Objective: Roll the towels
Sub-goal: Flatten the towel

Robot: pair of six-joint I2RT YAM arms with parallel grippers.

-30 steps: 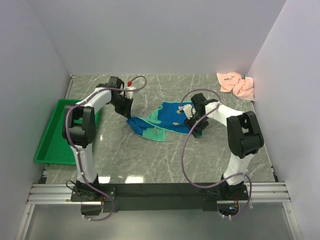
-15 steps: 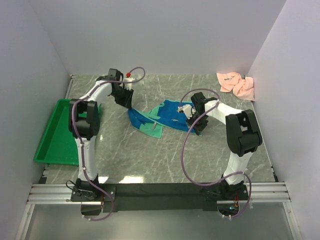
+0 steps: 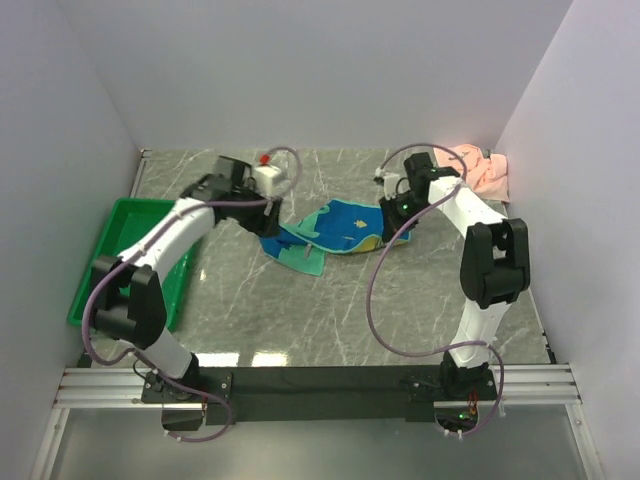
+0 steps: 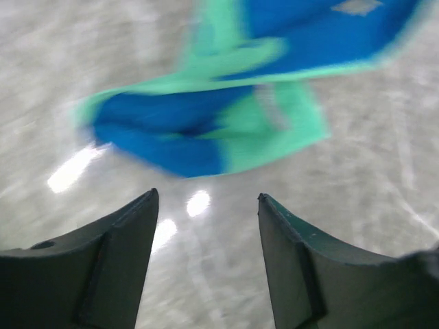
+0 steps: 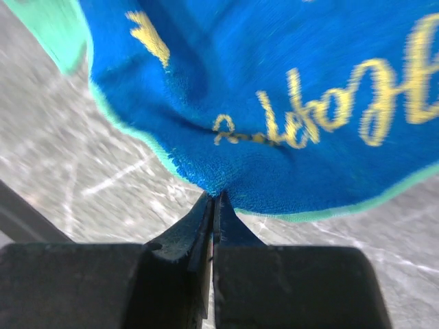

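Observation:
The teal and blue towel lies half spread on the marble table, its left end folded over. In the left wrist view this folded end lies just ahead of my left gripper, which is open, empty and clear of the cloth. From above, the left gripper hovers at the towel's left end. My right gripper is shut on the towel's teal-trimmed edge, below yellow script lettering. It holds the right edge. The pink towel lies crumpled in the back right corner, partly hidden by the right arm.
A green plastic tray sits at the table's left edge beside the left arm. White walls close in the left, back and right sides. The right arm's purple cable loops over the table's right half.
The left gripper opened and let go of the towel's left end, and that arm rose higher. The right gripper shut on the right edge and drew it toward the back right.

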